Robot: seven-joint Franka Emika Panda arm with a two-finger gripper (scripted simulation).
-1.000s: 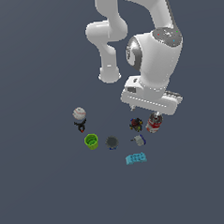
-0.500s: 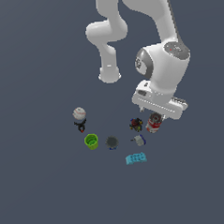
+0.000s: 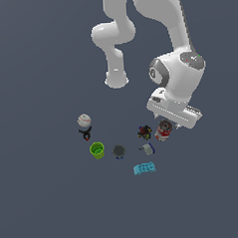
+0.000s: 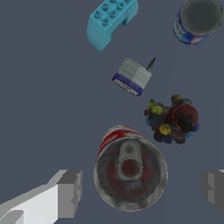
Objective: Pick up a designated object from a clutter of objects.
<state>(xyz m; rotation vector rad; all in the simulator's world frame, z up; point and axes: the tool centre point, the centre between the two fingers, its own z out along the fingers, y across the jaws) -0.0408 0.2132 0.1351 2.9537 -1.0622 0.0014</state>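
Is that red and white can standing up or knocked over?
Standing: the red-white can shows its round top and pull tab to the wrist view.

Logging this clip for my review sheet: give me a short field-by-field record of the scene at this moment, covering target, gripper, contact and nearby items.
target: small upright cylindrical can with red and white label and silver rim
gripper: open, above the can, one finger on each side
fingers: apart from the can, gaps visible on both sides
contact: none visible
nearest neighbour: dark multicoloured toy, close beside the can
other items: blue studded brick, small grey and blue box, green cup, white ball
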